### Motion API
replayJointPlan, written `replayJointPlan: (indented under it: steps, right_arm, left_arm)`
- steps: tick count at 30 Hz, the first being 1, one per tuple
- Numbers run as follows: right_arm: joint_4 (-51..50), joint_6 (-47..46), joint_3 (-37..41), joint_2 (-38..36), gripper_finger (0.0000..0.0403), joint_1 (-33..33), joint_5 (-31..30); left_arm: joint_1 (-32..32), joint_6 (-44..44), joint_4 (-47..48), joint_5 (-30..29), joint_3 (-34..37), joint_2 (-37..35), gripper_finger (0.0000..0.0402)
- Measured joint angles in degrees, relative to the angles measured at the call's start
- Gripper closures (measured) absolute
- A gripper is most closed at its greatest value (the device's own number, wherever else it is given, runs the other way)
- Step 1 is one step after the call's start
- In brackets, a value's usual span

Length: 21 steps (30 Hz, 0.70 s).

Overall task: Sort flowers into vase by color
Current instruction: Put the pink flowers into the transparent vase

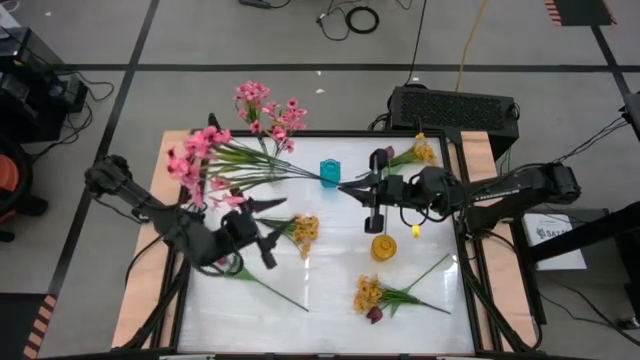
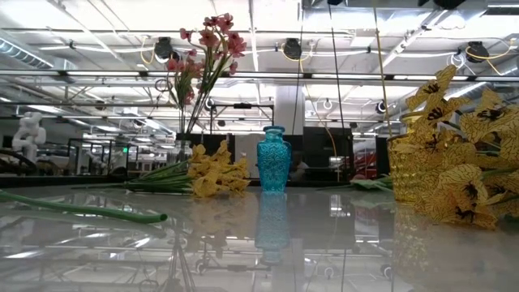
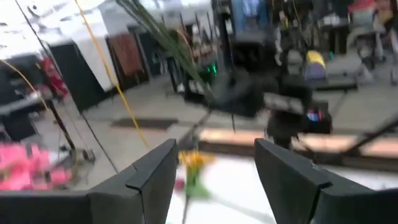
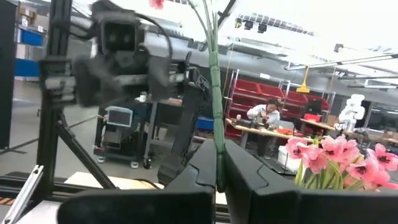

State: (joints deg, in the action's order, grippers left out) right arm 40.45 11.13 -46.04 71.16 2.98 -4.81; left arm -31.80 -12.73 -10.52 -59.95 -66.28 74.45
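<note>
The left hand point(image 1: 268, 232) hovers over the left half of the table point(image 1: 330, 290), fingers spread wide and holding nothing. A yellow spray point(image 1: 303, 230) lies just beside its tips. A fan of pink flowers point(image 1: 200, 160) is held in the air behind it, stems pointing toward the blue vase point(image 1: 330, 172). The right hand point(image 1: 350, 188), just right of that vase, pinches the gathered stems of these pink flowers, which reach leftward from its closed fingers. An amber vase point(image 1: 383, 247) stands nearby, with more yellow-orange blooms point(image 1: 370, 295) in front of it.
</note>
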Motion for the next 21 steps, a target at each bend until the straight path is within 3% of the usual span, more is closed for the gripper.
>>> replayJointPlan:
  steps: [2, 5, 8, 11, 14, 21]
  right_arm:
    - [0.48, -0.40, 0.00, 0.00, 0.0399, -0.03, 2.92]
    - [1.86, -0.81, 0.00, 0.00, 0.0399, 0.01, 5.25]
    - [1.81, -0.84, 0.00, 0.00, 0.0399, 0.00, 5.19]
    - [1.78, -0.72, 0.00, 0.00, 0.0399, -0.02, 5.12]
    - [1.64, 0.12, 0.00, 0.00, 0.0399, -0.02, 5.12]
    - [0.94, 0.16, 0.00, 0.00, 0.0399, -0.02, 5.12]
  left_arm:
    - [2.39, -4.40, -5.44, 3.86, 0.00, 0.18, 0.0181]
    - [7.96, -7.32, -8.93, 14.72, 0.00, -0.33, 0.0181]
    - [14.08, -5.04, -8.69, 27.52, -0.02, -2.03, 0.0181]
    - [17.85, -1.17, -9.07, 35.76, -0.04, -2.51, 0.0181]
    - [19.63, 0.22, -8.99, 40.16, -0.04, -2.34, 0.0181]
    - [19.56, -1.13, -11.81, 43.25, -0.04, -2.89, 0.0181]
